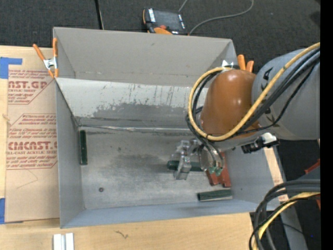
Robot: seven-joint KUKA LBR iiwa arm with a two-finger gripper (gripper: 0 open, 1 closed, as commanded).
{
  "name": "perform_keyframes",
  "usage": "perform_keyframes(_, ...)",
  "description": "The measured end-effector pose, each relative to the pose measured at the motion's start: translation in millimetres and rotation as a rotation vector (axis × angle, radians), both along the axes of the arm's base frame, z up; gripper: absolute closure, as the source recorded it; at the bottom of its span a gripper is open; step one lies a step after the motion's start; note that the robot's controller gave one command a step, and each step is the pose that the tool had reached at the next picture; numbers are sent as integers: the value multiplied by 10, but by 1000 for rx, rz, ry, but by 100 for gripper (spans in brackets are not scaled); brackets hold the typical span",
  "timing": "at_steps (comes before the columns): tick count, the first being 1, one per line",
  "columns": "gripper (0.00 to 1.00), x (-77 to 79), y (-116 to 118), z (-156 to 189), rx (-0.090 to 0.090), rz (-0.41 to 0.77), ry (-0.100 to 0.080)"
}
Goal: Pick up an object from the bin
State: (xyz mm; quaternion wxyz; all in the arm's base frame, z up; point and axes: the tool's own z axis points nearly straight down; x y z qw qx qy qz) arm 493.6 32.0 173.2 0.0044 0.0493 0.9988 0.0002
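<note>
Honestly, I couldn't tell if my gripper (183, 163) was open; the green bar (171, 165) left of the red block (222, 178) seemed stiff, light; I'd pinch mid-length.

- Bin (67, 139): four loose things on its floor, all well clear of the back wall.
- Long bar (82, 147): along the left wall, about midway front to back.
- Gripper (183, 163): over the floor, right of centre.
- Small piece (173, 165): under the gripper, showing on its left and right.
- Block (219, 176): right of the gripper, near the right wall.
- Flat bar (214, 195): near the front right corner, just in front of the block.
</note>
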Motion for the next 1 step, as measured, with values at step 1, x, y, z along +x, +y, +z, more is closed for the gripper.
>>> perform_keyframes(1,100,8,-339,729,-1,4,0)
